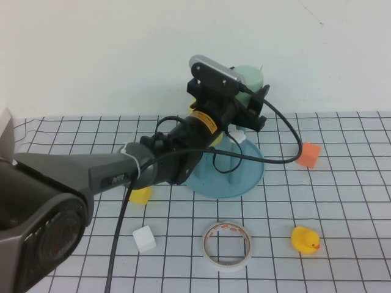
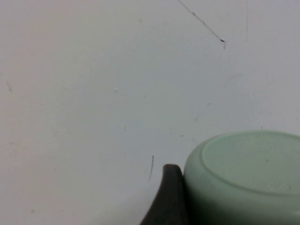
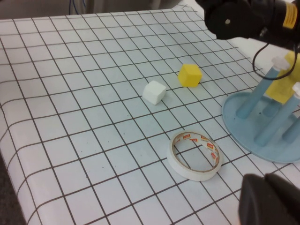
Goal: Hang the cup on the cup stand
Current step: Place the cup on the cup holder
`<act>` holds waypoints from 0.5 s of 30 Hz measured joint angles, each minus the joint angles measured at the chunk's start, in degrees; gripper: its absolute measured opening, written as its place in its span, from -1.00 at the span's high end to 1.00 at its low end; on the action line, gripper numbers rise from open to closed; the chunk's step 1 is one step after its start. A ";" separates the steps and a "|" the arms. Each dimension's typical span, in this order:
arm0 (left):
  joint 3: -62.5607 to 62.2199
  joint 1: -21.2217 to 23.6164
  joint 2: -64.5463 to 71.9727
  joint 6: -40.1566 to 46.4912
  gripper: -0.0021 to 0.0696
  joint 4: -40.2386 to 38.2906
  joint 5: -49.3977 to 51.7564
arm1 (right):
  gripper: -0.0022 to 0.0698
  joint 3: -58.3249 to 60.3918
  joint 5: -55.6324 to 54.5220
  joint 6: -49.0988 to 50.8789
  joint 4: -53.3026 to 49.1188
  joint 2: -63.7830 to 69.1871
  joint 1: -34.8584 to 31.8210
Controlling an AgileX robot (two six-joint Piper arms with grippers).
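The left gripper (image 1: 249,97) is spread wide around the mint cup (image 1: 252,78), carried bottom-up above the cup stand (image 1: 247,177), at its twelve o'clock. The right gripper (image 3: 269,199) is closed, empty.

Mint-green cup (image 1: 250,75) in my black left gripper (image 1: 259,105), blue cup stand (image 1: 244,177) below, white bench (image 1: 342,201) gridded black, yellow duck (image 1: 304,239), orange cube (image 1: 310,155).

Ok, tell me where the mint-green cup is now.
High view: the cup is held upside down in the left gripper, above the cup stand, centre-back.
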 joint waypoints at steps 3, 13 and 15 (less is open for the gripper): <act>0.00 0.00 0.33 0.00 -0.65 1.87 0.18 | 0.94 0.00 0.00 0.00 0.00 0.00 0.00; -0.29 0.00 1.44 -0.45 -0.65 2.59 0.18 | 0.94 0.00 0.00 0.00 0.10 0.00 0.00; -0.36 0.00 1.44 -0.97 -0.65 2.46 0.18 | 0.94 0.00 0.00 0.00 0.10 0.00 0.00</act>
